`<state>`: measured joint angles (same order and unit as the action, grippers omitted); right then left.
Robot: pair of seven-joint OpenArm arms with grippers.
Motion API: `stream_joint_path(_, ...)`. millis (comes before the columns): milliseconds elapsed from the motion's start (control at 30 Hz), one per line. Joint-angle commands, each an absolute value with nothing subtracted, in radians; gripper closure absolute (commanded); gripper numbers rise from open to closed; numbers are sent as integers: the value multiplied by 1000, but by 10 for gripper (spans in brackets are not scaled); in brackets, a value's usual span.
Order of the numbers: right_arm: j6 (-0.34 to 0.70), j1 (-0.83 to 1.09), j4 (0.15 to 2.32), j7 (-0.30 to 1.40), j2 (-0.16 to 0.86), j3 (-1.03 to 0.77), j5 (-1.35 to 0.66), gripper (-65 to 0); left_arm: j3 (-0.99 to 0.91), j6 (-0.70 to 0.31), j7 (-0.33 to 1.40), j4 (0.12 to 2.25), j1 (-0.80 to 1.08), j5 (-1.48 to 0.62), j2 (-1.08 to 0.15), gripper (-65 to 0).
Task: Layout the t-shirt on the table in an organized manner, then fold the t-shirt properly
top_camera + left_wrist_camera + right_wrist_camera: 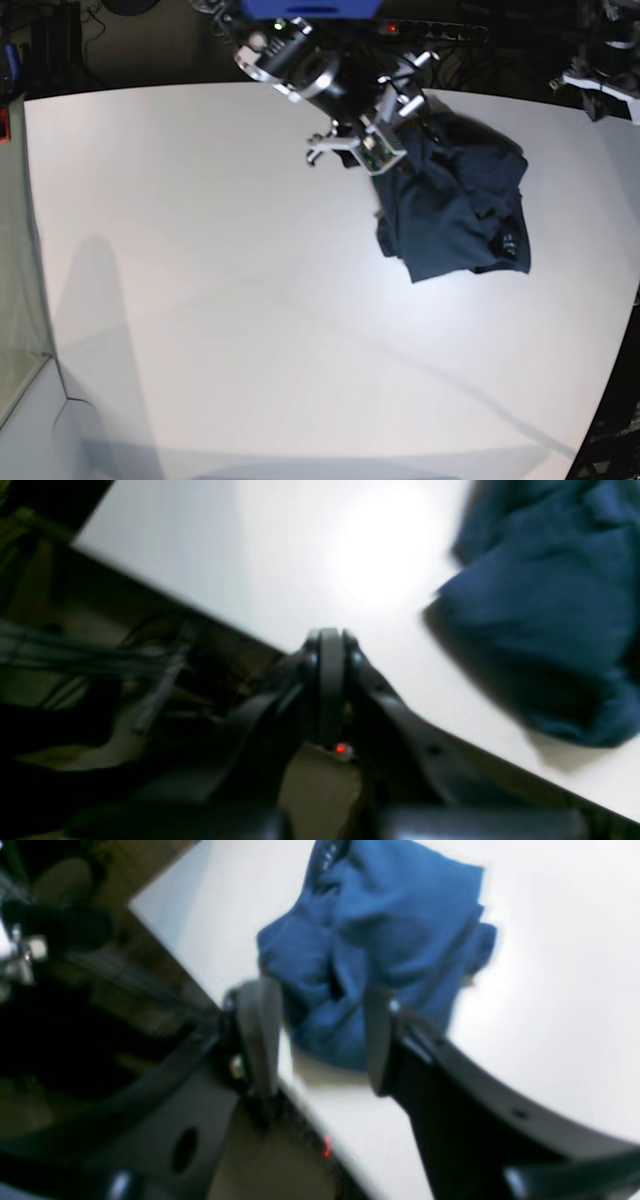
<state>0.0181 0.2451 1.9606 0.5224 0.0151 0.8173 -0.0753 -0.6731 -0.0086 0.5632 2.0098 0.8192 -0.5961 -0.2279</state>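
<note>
The t-shirt (pixel 455 205) lies in a crumpled, bunched heap at the far side of the table (pixel 220 300), toward the left arm's side, with a small white mark showing near its front edge. It is not spread out at all, so the laying-out step looks barely begun. The right gripper (pixel 320 1040) sits at the heap's edge with its jaws apart and cloth seen between them; whether the fingers (pixel 260 1035) touch the fabric is unclear in the blurred view, and nothing seems held. The left gripper (pixel 330 655) hovers over the table's edge beside the shirt, jaws closed and empty.

The next move likely calls for each arm to take a separate edge or corner, lift and draw the cloth flat toward the open middle of the table.

The table top is white, smooth and bare apart from the shirt. Beyond it the room is dark, with cables and equipment dimly visible.
</note>
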Motion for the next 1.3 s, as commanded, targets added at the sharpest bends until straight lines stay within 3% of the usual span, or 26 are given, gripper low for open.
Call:
stream_joint_path(0,1,239,1937,503,-35,849,-13,-305,-682,-5,553,2023,832,-590,-236,0)
stream_joint_path(700,1,-19,1497,496,-82,843,-15,-310,-676,-5,558,2022,736,-582,-216,0)
stream_joint_path(867,1,-25,1483,496,-82,843,-15,-303,-682,-5,651,2022,688,-582,-217,0)
stream_joint_path(967,2,-27,1443,496,-82,843,-15,-244,-682,-5,700,2022,662,-582,-217,0)
stream_joint_path(1100,2,-31,1371,496,-81,843,-15,0,-680,-5,714,2022,650,-582,-216,0)
stream_joint_path(1267,2,-24,1488,503,-33,805,-13,0,-680,-5,716,2022,628,-582,-216,0)
